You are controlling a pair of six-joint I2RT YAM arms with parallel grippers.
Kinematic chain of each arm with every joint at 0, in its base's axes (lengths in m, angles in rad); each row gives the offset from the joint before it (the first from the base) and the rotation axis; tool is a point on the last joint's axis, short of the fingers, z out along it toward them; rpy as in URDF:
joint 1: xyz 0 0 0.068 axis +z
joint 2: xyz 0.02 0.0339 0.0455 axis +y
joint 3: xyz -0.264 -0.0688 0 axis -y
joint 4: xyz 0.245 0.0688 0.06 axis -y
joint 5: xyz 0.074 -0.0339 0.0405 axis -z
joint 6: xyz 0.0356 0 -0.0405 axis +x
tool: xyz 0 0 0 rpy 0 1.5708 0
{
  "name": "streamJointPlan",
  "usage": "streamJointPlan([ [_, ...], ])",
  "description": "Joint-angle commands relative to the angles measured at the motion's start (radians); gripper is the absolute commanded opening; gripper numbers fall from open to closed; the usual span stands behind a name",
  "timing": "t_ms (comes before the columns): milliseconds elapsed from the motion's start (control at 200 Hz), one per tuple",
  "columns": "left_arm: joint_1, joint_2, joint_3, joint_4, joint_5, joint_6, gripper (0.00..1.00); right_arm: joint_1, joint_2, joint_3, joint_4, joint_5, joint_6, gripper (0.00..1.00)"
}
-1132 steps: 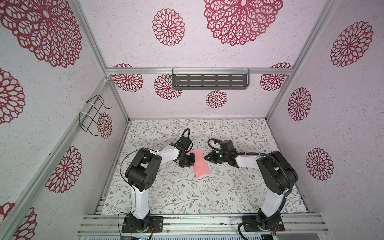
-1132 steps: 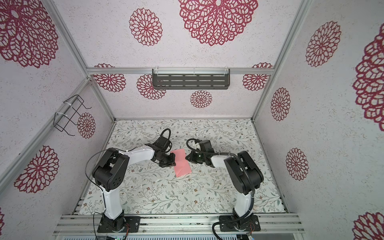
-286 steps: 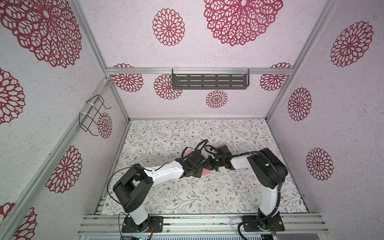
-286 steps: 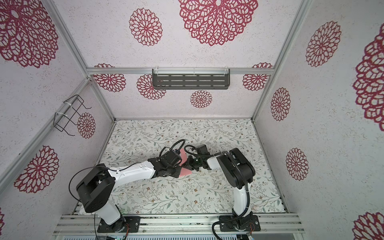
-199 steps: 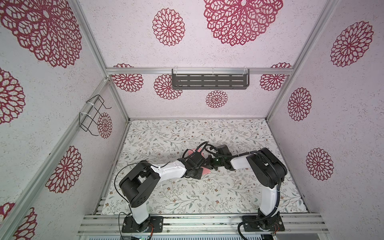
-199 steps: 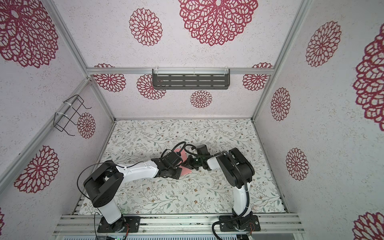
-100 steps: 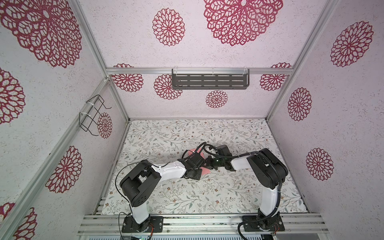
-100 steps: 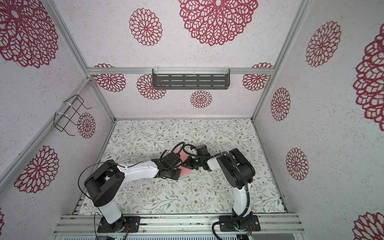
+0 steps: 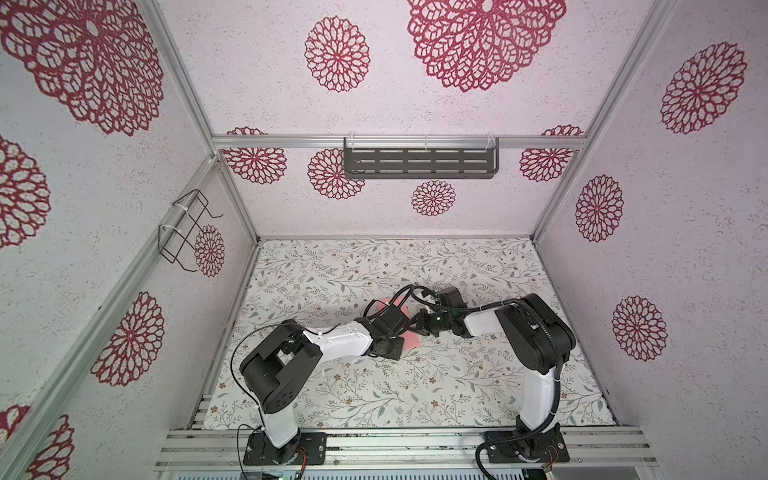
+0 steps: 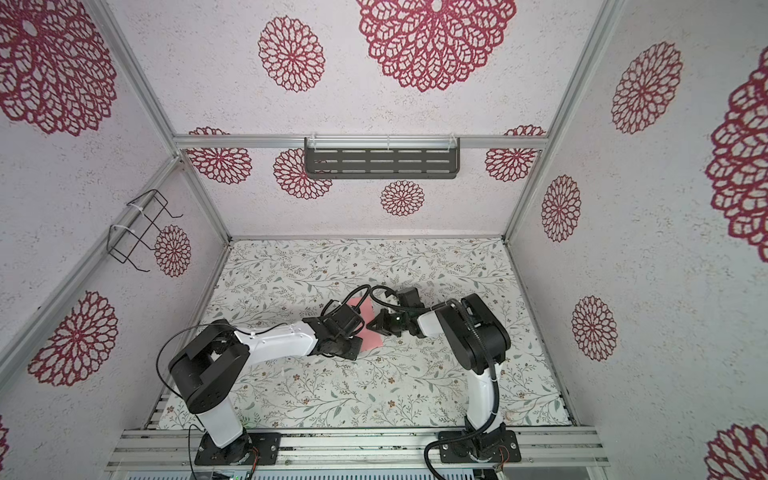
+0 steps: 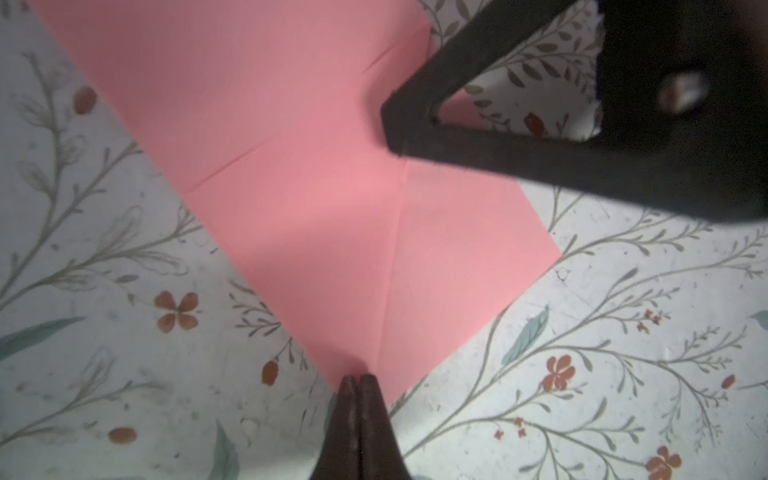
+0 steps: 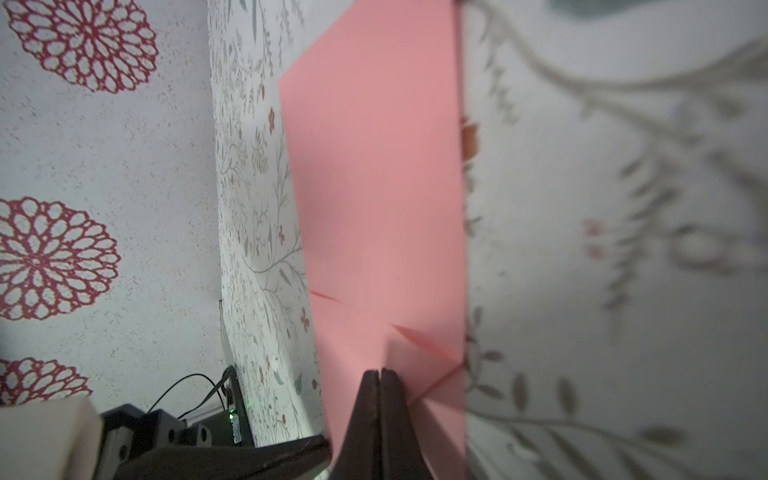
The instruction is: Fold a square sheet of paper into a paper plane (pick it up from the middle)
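Pink square sheet of paper point(image 11: 332, 187), creased, lies on desk point(image 11: 124, 291); judged light, limp and slippery. Left claw point(image 11: 357, 380), lower centre of its wrist view, and right claw point(image 12: 379, 374) are both closed tip-to-tip against it. Best hold is probably the middle crease.

**A:** Where are the arms?

**B:** The left arm point(image 9: 332, 345) stretches low, forward and rightward from the left base point(image 9: 282, 451). The right arm point(image 9: 482, 322) folds at its elbow and reaches back toward that base.

**A:** And the claws?

**B:** The left claw point(image 11: 357, 380) is closed, its tips together. The right claw point(image 12: 379, 374) is closed too, just beside it.
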Motion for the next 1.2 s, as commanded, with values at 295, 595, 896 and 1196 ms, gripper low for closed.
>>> streamJointPlan([
  [295,0.027,-0.019,0.024,-0.024,0.043,-0.014,0.00,-0.073,-0.138,0.054,-0.138,0.084,-0.057,0.10],
  [595,0.087,-0.096,0.073,0.025,0.094,-0.090,0.18,-0.045,-0.244,-0.106,-0.023,0.084,0.033,0.37],
  [896,0.119,0.005,0.134,0.003,0.095,-0.110,0.18,0.023,-0.199,-0.113,0.040,0.081,0.107,0.44],
  [1196,0.134,0.083,0.174,-0.075,0.043,-0.121,0.07,0.043,-0.153,-0.090,0.060,0.062,0.146,0.39],
])
